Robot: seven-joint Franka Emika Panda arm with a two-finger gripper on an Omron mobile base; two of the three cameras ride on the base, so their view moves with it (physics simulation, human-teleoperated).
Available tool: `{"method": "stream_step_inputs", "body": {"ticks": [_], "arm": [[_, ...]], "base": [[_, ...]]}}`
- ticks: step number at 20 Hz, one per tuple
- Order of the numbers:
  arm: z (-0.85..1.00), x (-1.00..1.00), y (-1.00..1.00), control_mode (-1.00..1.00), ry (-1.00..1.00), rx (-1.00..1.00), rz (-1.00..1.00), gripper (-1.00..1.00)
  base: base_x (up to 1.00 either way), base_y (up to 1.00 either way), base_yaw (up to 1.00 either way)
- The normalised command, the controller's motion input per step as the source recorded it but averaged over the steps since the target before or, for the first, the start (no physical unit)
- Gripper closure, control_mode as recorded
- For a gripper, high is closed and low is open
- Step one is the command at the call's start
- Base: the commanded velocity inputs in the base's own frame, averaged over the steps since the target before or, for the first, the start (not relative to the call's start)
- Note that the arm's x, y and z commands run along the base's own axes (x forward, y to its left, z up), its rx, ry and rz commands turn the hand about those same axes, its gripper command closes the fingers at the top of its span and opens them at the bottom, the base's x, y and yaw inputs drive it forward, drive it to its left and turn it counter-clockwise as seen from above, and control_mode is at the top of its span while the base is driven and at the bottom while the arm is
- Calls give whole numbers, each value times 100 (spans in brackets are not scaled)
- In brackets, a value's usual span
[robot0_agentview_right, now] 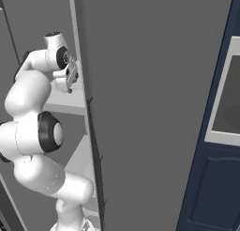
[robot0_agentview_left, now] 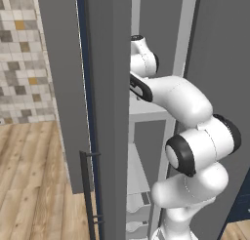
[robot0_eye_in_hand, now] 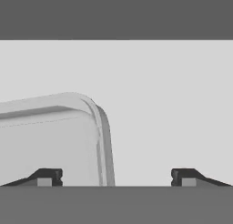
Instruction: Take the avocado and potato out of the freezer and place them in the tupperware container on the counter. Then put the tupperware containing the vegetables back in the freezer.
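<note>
My arm reaches into the freezer [robot0_agentview_left: 161, 29], with the hand over a pale grey shelf [robot0_eye_in_hand: 173, 104]. On that shelf lies the tupperware container [robot0_eye_in_hand: 50, 141], whitish and translucent, of which one rounded corner shows. My gripper [robot0_eye_in_hand: 116, 177] is open, its fingertips [robot0_eye_in_hand: 45, 176] standing wide apart with the container's side wall running between them, untouched. In the right base view the gripper [robot0_agentview_right: 71, 77] hangs just above the shelf [robot0_agentview_right: 65, 105]. The avocado and potato are hidden; what lies inside the container cannot be seen. The counter is out of view.
The grey freezer door [robot0_agentview_left: 105, 112] stands close on the arm's left, with a long dark handle [robot0_agentview_left: 88, 195]. White drawers [robot0_agentview_left: 139, 205] sit low in the compartment. A wide grey panel [robot0_agentview_right: 154, 108] and navy cabinet [robot0_agentview_right: 211, 178] are to the right. Wooden floor [robot0_agentview_left: 29, 185] lies to the left.
</note>
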Motion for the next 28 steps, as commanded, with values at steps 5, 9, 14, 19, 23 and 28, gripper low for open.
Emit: {"method": "stream_step_inputs", "body": {"ticks": [5,9,14,19,23,28], "arm": [[20,-37,0,-100,-10,0,0,-100],[33,-33,0,-100,-12,0,0,-100],[28,-46,0,-100,-13,1,0,-100],[16,-77,-12,-100,-15,2,0,-100],[24,-97,-32,-100,-15,7,0,-100],[24,-100,-31,-100,-15,8,0,-100]], "base": [[0,0,0],[0,0,0],[0,0,0],[0,0,0],[0,0,0],[0,0,0]]}}
